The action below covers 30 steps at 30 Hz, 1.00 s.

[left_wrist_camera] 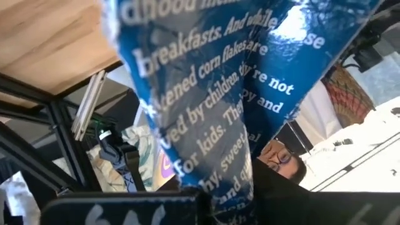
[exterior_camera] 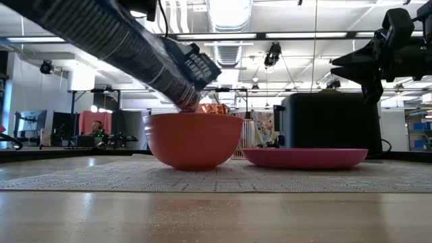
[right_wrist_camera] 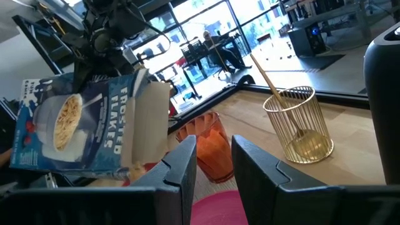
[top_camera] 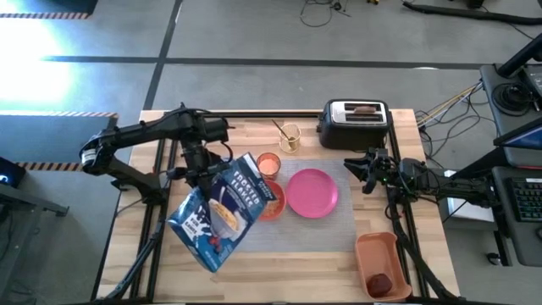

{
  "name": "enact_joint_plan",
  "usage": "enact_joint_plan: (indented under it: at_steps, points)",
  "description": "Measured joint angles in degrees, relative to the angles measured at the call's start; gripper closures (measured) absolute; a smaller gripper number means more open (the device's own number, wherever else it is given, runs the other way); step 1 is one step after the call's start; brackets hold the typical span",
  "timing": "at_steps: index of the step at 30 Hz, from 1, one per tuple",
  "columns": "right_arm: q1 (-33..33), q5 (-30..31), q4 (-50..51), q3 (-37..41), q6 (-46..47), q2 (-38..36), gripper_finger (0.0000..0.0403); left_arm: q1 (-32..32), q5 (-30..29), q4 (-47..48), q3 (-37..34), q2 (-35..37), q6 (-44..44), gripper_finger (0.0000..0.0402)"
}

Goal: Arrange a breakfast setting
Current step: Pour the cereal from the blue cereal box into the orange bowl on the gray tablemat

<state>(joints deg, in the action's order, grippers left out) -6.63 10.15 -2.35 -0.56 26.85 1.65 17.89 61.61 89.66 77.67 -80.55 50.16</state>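
Right below the left gripper's tilted cereal box — apparently — the bowl.

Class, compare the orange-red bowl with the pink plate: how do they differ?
The bowl is deep with tall curved walls; the plate is flat and shallow. The bowl has the tilted cereal box over it; the plate sits uncovered. From above, the plate spreads wider. Both are round and rest on the grey mat.

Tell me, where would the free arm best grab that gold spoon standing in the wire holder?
Probably by the upper handle of the gold spoon, coming from above. Its bowl sits down inside the gold wire holder, so only the slanted handle sticks out free. The right end effector hangs nearest, beside the toaster.
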Motion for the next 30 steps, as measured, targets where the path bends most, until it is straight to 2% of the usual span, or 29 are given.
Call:
enact_joint_plan:
  at_steps: [10, 16, 23, 30]
  points:
    - [0.0, 0.0, 0.0, 0.0, 0.0, 0.0, 0.0312, -0.1, -1.7, 0.7, -0.1, 0.4, -2.9, 0.0388]
    - [0.0, 0.0, 0.0, 0.0, 0.0, 0.0, 0.0312, -0.1, -7.2, 0.4, -0.1, 1.0, -6.8, 0.0388]
    - [0.0, 0.0, 0.0, 0.0, 0.0, 0.0, 0.0312, -0.3, -16.3, 0.4, -0.1, 2.8, -9.3, 0.0388]
    - [0.0, 0.0, 0.0, 0.0, 0.0, 0.0, 0.0312, -2.3, -18.9, 0.4, -0.1, 5.5, -9.4, 0.0388]
